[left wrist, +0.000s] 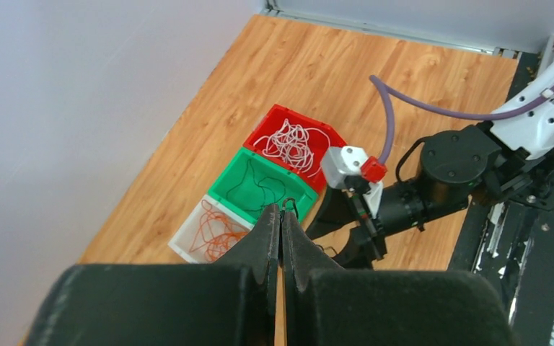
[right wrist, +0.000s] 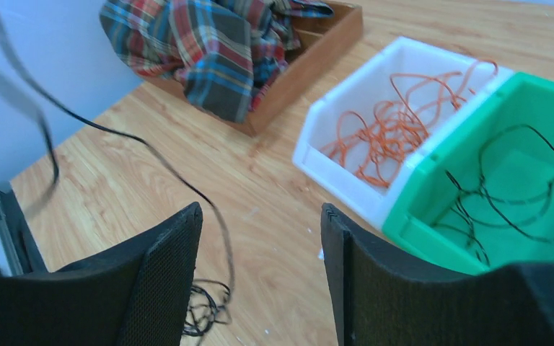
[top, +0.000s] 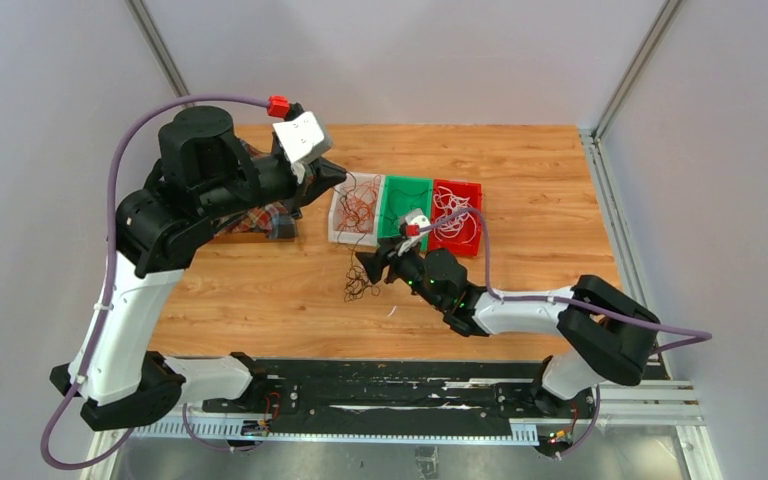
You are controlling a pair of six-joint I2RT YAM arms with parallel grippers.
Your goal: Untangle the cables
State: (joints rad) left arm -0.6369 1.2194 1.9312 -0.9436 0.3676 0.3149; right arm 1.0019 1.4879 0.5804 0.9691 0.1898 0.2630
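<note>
Above the arms, the fixed camera shows three bins in a row mid-surface (top: 520, 170): a white bin (top: 335, 212) with orange cables (top: 358, 200), a green bin (top: 407, 180), and a red bin (top: 457, 184) with white cables (top: 457, 226). A black cable (top: 360, 287) lies in a loose tangle on the wood just in front of the white bin. The left claw (top: 340, 175) hangs over the white bin's far left corner. The right claw (top: 368, 265) sits low, just beside the tangle.

At the left wrist, the left claw (left wrist: 281, 227) has its jaws pressed together. A fine dark loop shows at the tips. It appears to be the black cable pinched there, though the strand is too thin to confirm.

At the right wrist, the right claw (right wrist: 260, 274) has its jaws apart and holds nothing. One strand of the black cable rises from the tangle, passes between the fingers (right wrist: 166, 281) and runs out of frame at upper left. Dark strands (right wrist: 501, 191) lie in the green bin. A plaid cloth (right wrist: 202, 50) fills a wooden tray (right wrist: 317, 58) beyond the white bin.

Hazards:
- Closing the right claw on the raised strand rather than on the tangle may let a pull tighten the knots.
- A hard lift may slip the thin strand out of the left claw.
- The raised strand runs near the white bin and may snag its rim and drag it.
</note>
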